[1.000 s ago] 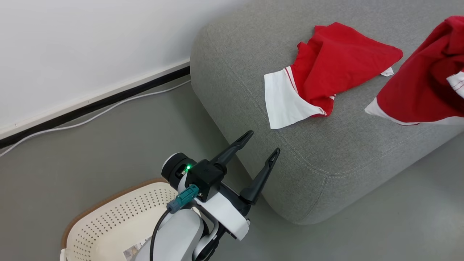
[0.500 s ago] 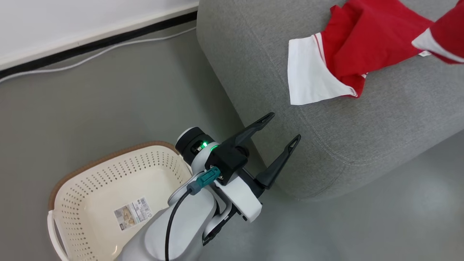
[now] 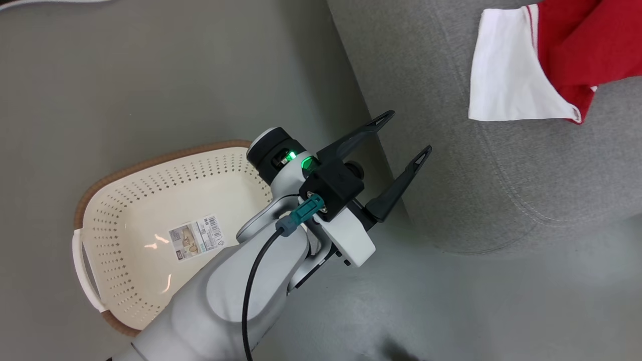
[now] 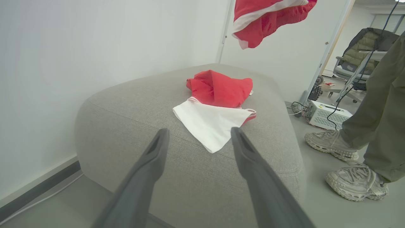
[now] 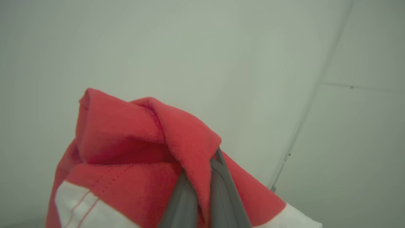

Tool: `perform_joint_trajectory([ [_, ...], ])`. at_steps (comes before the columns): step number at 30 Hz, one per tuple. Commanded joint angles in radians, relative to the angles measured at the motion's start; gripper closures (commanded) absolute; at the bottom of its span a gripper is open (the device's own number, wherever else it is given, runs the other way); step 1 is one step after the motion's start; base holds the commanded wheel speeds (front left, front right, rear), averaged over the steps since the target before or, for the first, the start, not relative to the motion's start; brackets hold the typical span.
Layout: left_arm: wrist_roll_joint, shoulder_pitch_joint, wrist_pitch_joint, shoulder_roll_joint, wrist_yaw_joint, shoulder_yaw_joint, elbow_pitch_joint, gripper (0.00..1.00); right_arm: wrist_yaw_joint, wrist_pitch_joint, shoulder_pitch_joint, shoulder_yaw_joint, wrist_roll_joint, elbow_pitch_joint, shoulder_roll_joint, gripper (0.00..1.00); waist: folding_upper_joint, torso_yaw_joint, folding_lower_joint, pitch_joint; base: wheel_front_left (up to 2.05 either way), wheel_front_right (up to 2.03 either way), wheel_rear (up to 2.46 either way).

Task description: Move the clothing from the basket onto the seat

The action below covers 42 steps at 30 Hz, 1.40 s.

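The head view dips, showing the oval cream plastic basket [image 3: 130,210] empty; left fingers [image 4: 152,164] apart, right fingers [image 5: 221,193] clamped on a red fabric garment [image 5: 126,142].

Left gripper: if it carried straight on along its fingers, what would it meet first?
Probably the grey sofa. The open left gripper aims at its top near the rounded edge, and the red-and-white garment lies just beyond the tips. The height is unclear, so it might skim the cushion and reach the garment first.

The seat [image 4: 190,177] front lies bare; shoes [image 4: 332,144] stand beside.
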Motion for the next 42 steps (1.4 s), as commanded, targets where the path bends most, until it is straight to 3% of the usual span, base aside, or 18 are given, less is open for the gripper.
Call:
perform_joint_trajectory([
  [1,0.01,-0.034,-0.005,-0.005,0.011,0.013,-0.023,0.0,0.003,-0.006,-0.017,-0.02,0.005,0.0,-0.048,1.0,0.0,0.028,-0.0001,0.028,0.0,0.0,0.0],
  [7,-0.019,-0.068,-0.005,-0.005,0.032,-0.041,-0.037,0.0,0.003,-0.006,-0.126,-0.067,-0.062,0.112,-0.11,1.0,0.0,0.093,-0.0001,0.068,0.0,0.0,0.0],
  [14,-0.04,-0.07,-0.005,-0.005,0.058,-0.081,-0.031,0.0,0.003,-0.006,-0.153,-0.076,-0.1,0.235,-0.081,1.0,0.0,0.142,-0.0001,0.103,0.0,0.0,0.0],
  [26,-0.051,-0.057,-0.005,-0.005,0.081,-0.084,-0.028,0.0,0.003,-0.006,0.037,0.169,0.141,0.318,0.023,1.0,0.0,0.167,-0.0001,0.089,0.0,0.0,0.0],
  [27,-0.053,-0.054,-0.005,-0.005,0.081,-0.082,-0.032,0.0,0.003,-0.006,0.059,0.187,0.163,0.317,0.023,0.83,0.0,0.167,-0.0001,0.082,0.0,0.0,0.0],
  [28,-0.055,-0.05,-0.005,-0.005,0.081,-0.08,-0.034,0.0,0.003,-0.006,0.081,0.203,0.185,0.314,0.026,0.54,0.0,0.167,-0.0001,0.075,0.0,0.0,0.0],
  [29,-0.057,-0.047,-0.005,-0.005,0.081,-0.077,-0.037,0.0,0.003,-0.006,0.103,0.216,0.211,0.308,0.031,0.0,0.0,0.167,-0.0001,0.067,0.0,0.0,0.0],
  [34,-0.062,-0.024,-0.005,-0.005,0.077,-0.058,-0.044,0.0,0.003,-0.006,0.194,0.259,0.325,0.263,0.037,0.0,0.0,0.166,-0.0001,0.028,0.0,0.0,0.0],
  [42,-0.063,0.047,-0.005,-0.005,0.068,-0.013,-0.06,0.0,0.003,-0.006,0.31,0.354,0.359,0.16,0.052,0.0,0.0,0.174,-0.0001,-0.056,0.0,0.0,0.0],
])
